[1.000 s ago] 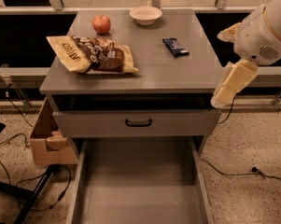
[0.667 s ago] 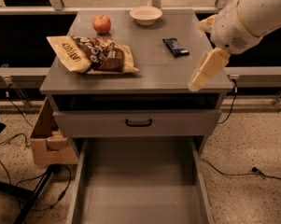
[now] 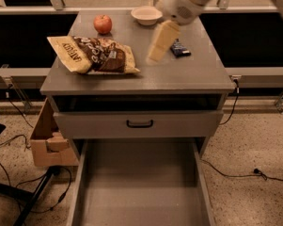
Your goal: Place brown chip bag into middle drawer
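The brown chip bag (image 3: 96, 55) lies flat on the left half of the grey cabinet top (image 3: 178, 76), cream edges and a dark brown centre. My gripper (image 3: 156, 55) hangs above the middle of the top, right of the bag and apart from it, its cream-coloured end pointing down and left. It holds nothing that I can see. The middle drawer (image 3: 141, 187) is pulled out at the bottom of the view, with a bare grey floor and low side walls.
A red apple (image 3: 102, 23) and a white bowl (image 3: 146, 14) stand at the back of the top. A dark blue bar wrapper (image 3: 182, 49) lies just right of the gripper. A shut drawer front with a black handle (image 3: 140, 124) sits above the open drawer. A cardboard box (image 3: 49, 142) stands at the cabinet's left.
My arm has swung left from beyond the cabinet's right edge to above the middle of the top, closer to the chip bag. Nothing else has moved.
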